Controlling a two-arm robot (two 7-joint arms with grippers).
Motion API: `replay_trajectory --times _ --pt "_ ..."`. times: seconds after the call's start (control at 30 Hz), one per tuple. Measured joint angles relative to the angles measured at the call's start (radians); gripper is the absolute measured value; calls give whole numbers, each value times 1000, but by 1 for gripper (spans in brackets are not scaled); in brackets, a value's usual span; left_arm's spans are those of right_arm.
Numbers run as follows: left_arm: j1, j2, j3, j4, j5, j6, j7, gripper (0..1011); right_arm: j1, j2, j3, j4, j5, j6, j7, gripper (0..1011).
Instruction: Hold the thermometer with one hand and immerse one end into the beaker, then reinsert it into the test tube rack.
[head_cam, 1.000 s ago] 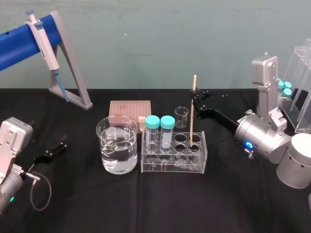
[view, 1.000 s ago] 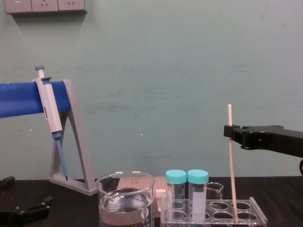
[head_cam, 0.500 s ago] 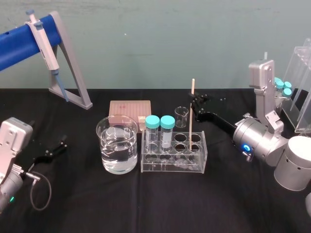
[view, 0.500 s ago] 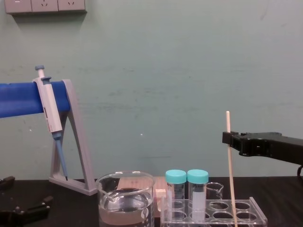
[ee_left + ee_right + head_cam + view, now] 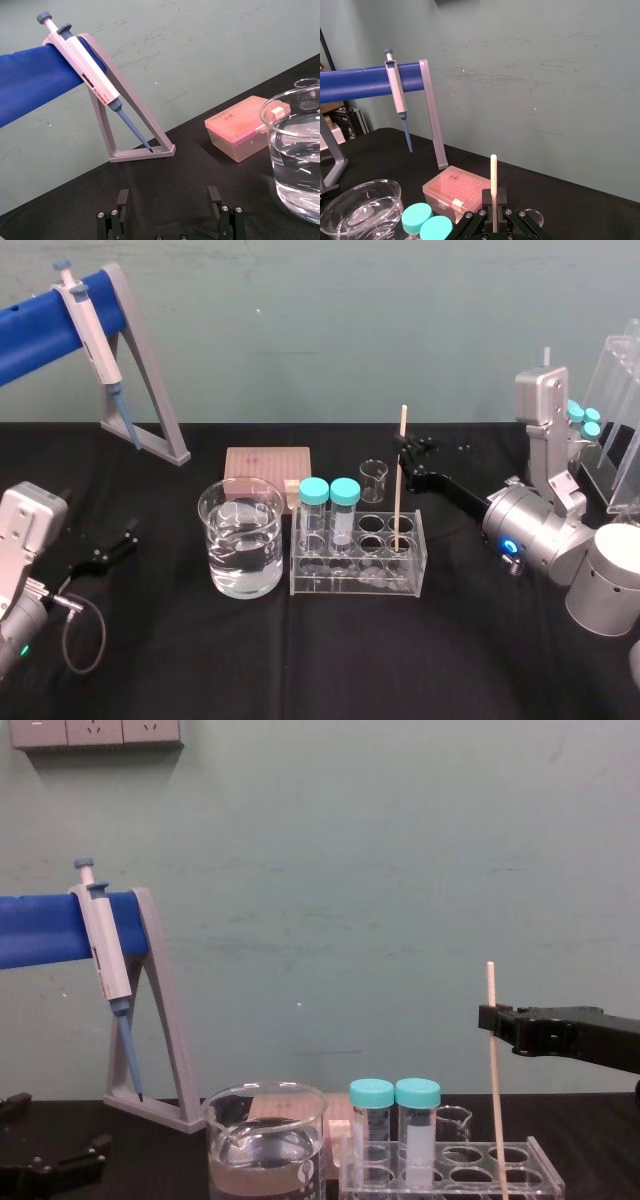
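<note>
**Right claw clamped on the thermometer at the rack**

The right claw [image 5: 405, 458], just right of centre in the head view, is pinched shut on the thermometer [image 5: 398, 490] a little below its top end. The rod stands nearly upright, with its lower end down in a right-hand hole of the test tube rack [image 5: 350, 580] at mid-frame. The beaker [image 5: 205, 510] sits just left of the rack, apart from the rod. At lower left, the left claw [image 5: 105, 550] sits low over the black counter [image 5: 300, 660], fingers spread.
</note>
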Motion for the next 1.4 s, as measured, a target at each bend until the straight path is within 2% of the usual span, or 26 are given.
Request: replay_trajectory --times 0.47,0.97,1.4 --pt "0 0 0 0 0 0 0 1004 -10 -12 10 -1 23 19 -4 52" --pt "0 0 0 0 0 0 0 1004 -11 -6 4 -8 3 21 -16 52" --pt "0 0 0 0 0 0 0 1004 -1 -10 0 16 -4 7 -1 52"
